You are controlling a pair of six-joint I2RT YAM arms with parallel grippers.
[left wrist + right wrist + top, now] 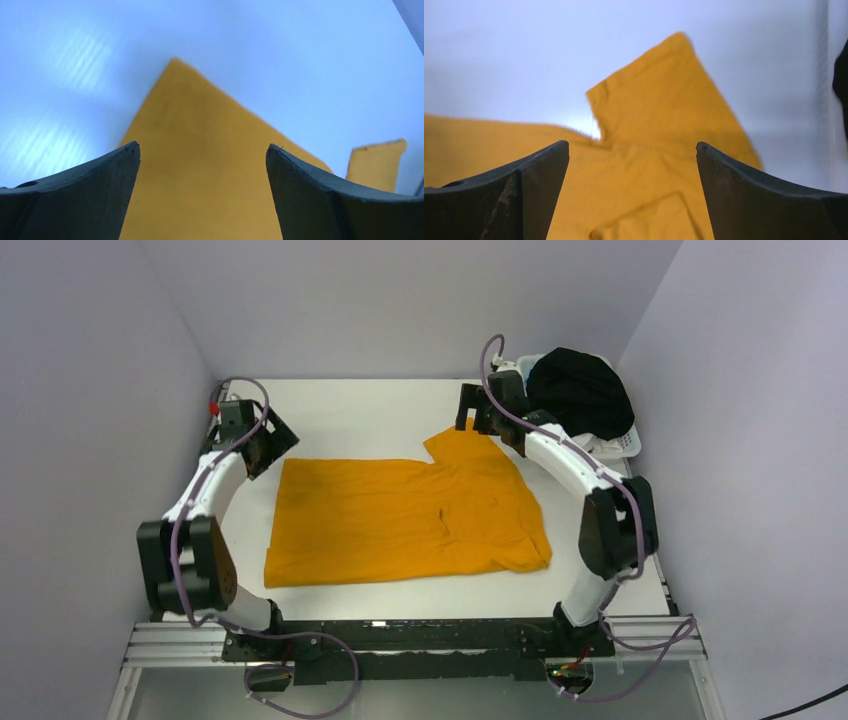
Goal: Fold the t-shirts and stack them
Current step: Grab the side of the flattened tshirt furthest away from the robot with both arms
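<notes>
Top external: left pincer (272,447) and right pincer (466,412) agape, empty, near seemingly plain orange t-shirt (400,520).

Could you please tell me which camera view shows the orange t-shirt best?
The top external view: the whole orange t-shirt lies spread on the table there. The left wrist view shows mostly a corner; the right wrist view, a sleeve and some body.

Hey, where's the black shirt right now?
In the top view, the black shirt sits heaped in the white basket at the far right, just beyond the right gripper.
</notes>
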